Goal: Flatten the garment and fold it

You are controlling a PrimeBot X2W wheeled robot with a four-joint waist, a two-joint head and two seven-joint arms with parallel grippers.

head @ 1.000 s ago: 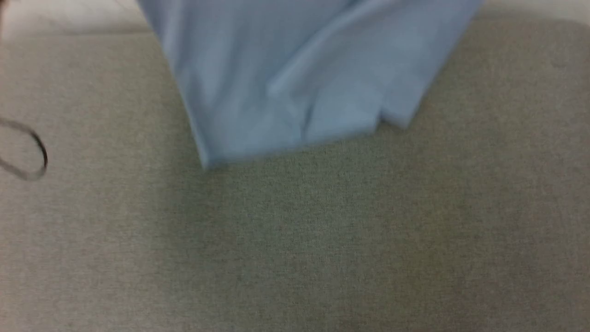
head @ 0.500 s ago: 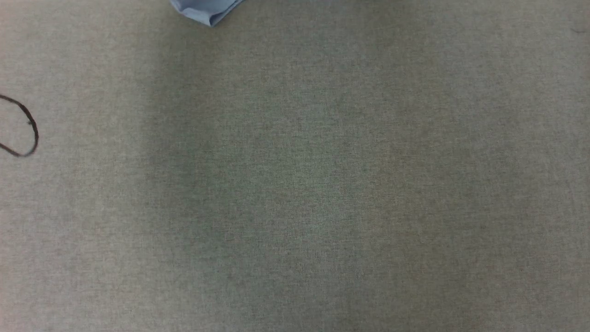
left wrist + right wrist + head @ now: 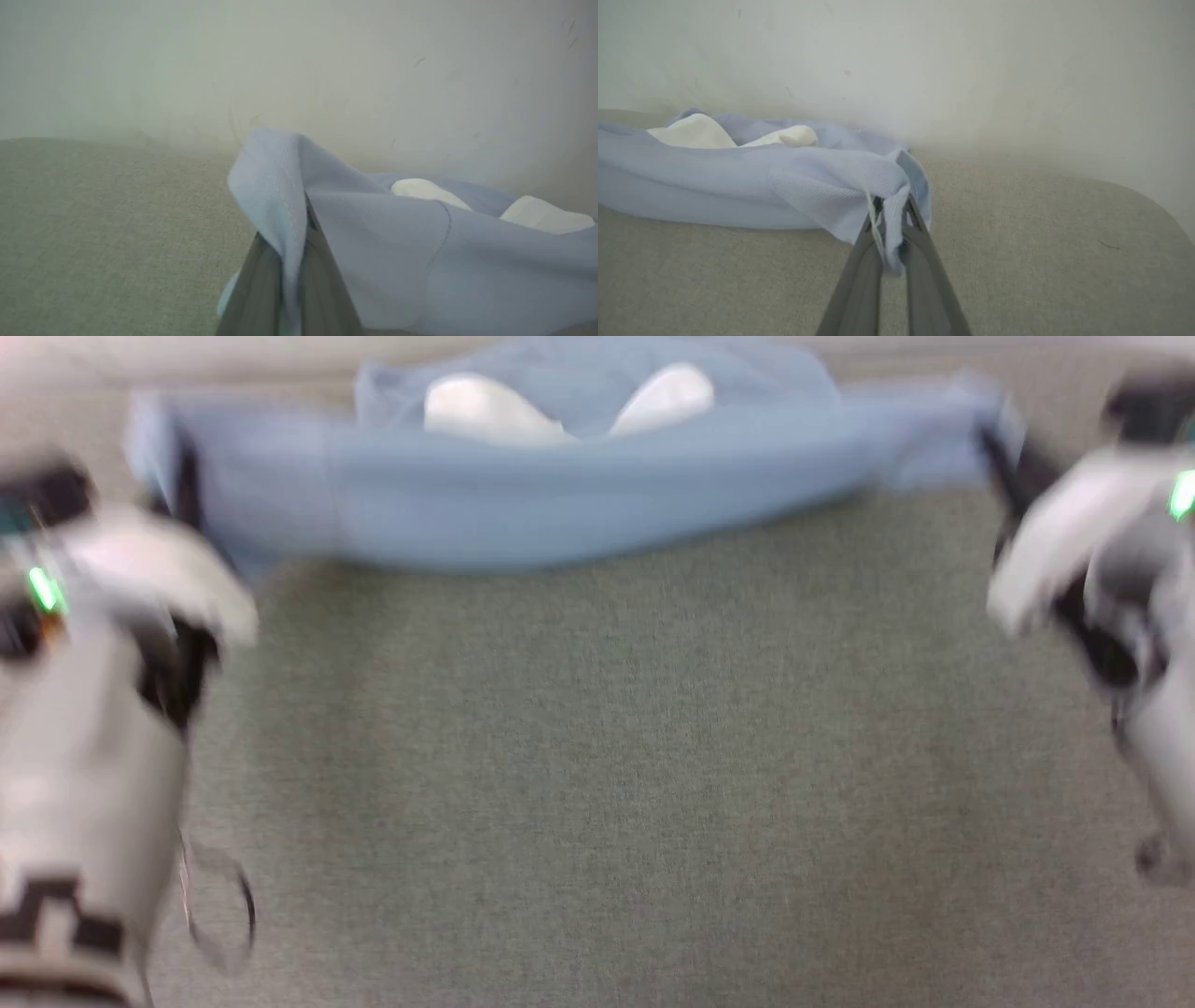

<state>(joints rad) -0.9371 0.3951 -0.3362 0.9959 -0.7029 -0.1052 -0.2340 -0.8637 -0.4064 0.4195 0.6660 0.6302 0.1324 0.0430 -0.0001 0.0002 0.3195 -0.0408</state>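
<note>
Jaws on both arms are squeezing tight on cloth. Grey table (image 3: pixel 607 784) is spreading below and ahead of them. Between them the shirt (image 3: pixel 560 495) is stretching in a band, sagging onto the table; left gripper (image 3: pixel 304 219) is pinching one end, right gripper (image 3: pixel 892 210) the other. White collar (image 3: pixel 485 409) is showing midway between them, on the far side.

An edge of the light blue soft knit short-sleeved garment (image 3: pixel 738 186) is pinched between the long dark fingers of the right gripper (image 3: pixel 893 207), jaws closed on cloth. The rest is draped leftward on the grey-beige woven surface (image 3: pixel 1041 242). Its white split collar panel (image 3: pixel 693 132) is seen upper left, the pale wall (image 3: pixel 924 60) behind.
</note>
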